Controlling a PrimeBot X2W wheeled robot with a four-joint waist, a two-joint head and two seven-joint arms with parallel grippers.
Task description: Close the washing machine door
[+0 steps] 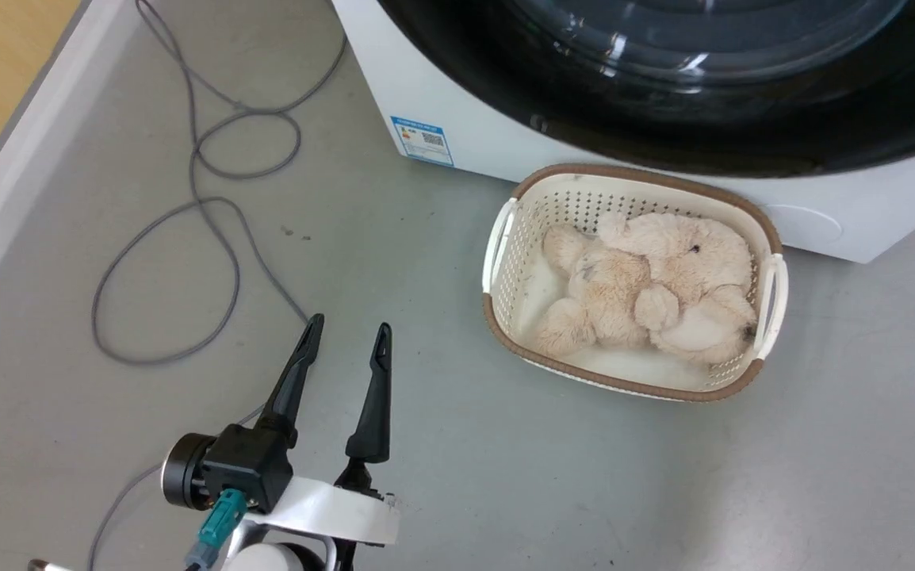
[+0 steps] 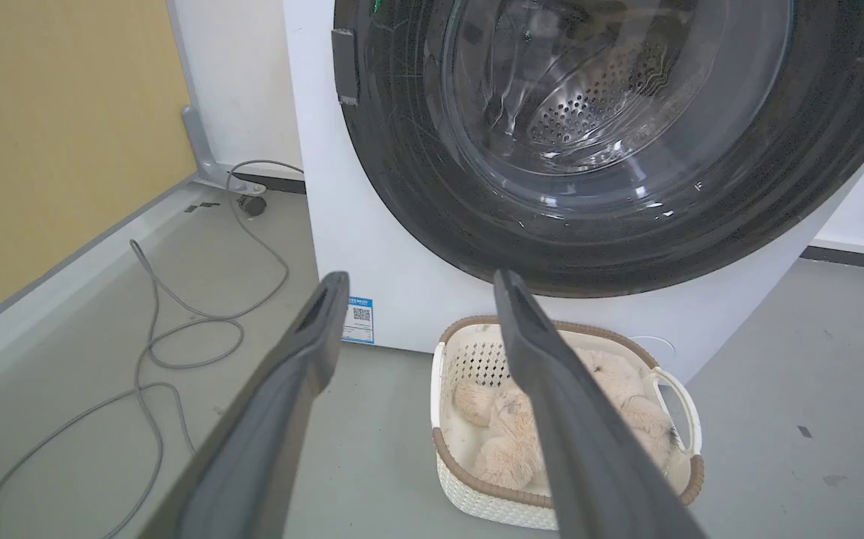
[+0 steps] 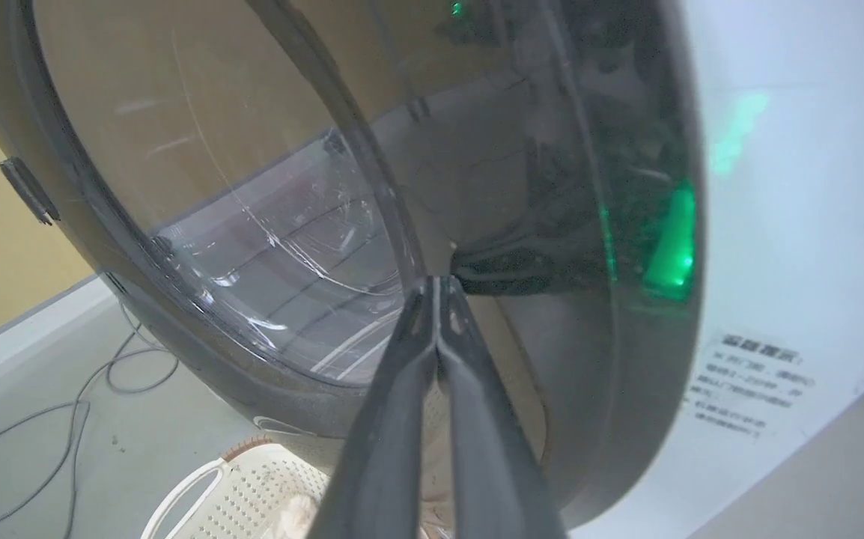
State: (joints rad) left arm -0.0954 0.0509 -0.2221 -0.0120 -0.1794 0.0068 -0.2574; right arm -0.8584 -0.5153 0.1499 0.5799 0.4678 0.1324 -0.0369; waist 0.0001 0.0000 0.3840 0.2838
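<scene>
Left gripper, head view: lower left, fingers spread, empty, over the grey floor. Washing machine door spans the top right on the washing machine; basket below it.

Left wrist view: fingers apart; door upper centre, flat against the machine.

Right wrist view: right gripper centre frame, fingers pressed together, tips at the door; contact unclear.

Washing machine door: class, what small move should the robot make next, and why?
Probably a short push with the right gripper. Its shut fingers lie at the dark rim of the washing machine door, which looks about flush with the washing machine, yet whether it has latched cannot be told. The left gripper hangs open, apart.
</scene>
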